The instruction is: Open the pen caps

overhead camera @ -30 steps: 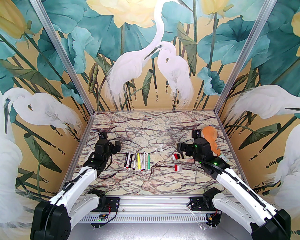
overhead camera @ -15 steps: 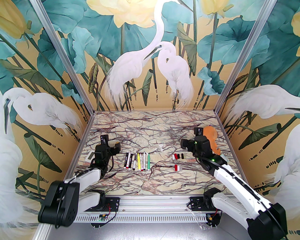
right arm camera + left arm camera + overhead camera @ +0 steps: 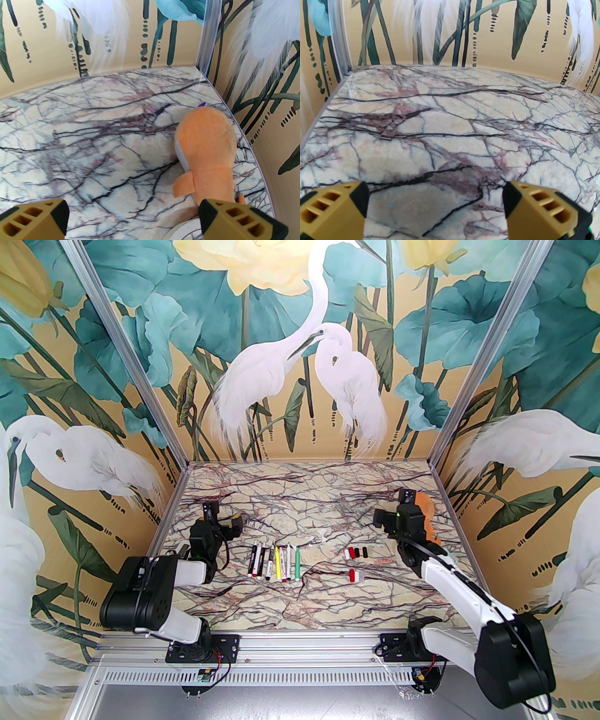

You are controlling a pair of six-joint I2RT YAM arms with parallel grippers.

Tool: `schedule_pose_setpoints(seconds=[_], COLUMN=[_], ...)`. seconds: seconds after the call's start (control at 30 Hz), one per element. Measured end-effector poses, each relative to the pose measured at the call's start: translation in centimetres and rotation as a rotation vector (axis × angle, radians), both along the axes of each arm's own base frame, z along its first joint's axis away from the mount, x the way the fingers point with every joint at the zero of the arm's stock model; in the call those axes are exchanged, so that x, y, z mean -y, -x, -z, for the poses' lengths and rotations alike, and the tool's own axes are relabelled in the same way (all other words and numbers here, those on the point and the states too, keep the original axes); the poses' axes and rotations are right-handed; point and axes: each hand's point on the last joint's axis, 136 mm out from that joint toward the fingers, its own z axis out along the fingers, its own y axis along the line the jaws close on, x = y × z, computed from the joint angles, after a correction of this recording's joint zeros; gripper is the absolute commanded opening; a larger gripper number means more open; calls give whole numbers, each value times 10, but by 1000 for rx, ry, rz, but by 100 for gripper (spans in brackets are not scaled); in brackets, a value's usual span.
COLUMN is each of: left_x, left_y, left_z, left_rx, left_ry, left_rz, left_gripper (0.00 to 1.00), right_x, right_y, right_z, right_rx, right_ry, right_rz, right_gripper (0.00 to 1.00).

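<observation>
While left gripper [image 3: 434, 199] and right gripper [image 3: 133, 211] gape, heron murals [image 3: 281, 376] enclose the marble-patterned, perhaps printed, table [image 3: 300, 493].

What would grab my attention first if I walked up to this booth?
First the walls: a mural of white egrets among teal leaves wraps the whole booth. On the marble-patterned table, a neat row of pens lies at the centre, with a few small red and black pen caps loose to its right. An orange plush toy lies near the right wall.
</observation>
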Motion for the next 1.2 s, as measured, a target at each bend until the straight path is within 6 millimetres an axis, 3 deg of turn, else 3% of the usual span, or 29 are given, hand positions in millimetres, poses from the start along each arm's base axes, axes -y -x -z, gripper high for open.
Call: schedule_pose_setpoints(seconds=[0.1,0.27,0.53,0.73,0.83,1.07,1.2], left_x=[-8,-2,0,0,0,0,0], left_y=[-1,-2,-2,-2,-2,-2,-2], left_z=[-3,-4,-4,-4,-4,-4,-4], left_rx=[11,14,14,14,14,14,14], left_ry=[18,28,32,32,32,32,32], left_rz=[-14,20,35,35,35,35,35], left_gripper=[99,100,99,99,99,100,99], right_x=[16,36,31,28,28,35,22], right_y=[-6,-16,-31,-32,-28,-32,-33], right_z=[9,25,53,50,59,52,47], right_rx=[7,34,89,187,175,206,230], right_ry=[14,43,77,60,57,40,28], right_rz=[26,54,7,-33,-42,-21,-99], right_gripper=[99,99,99,99,99,99,99])
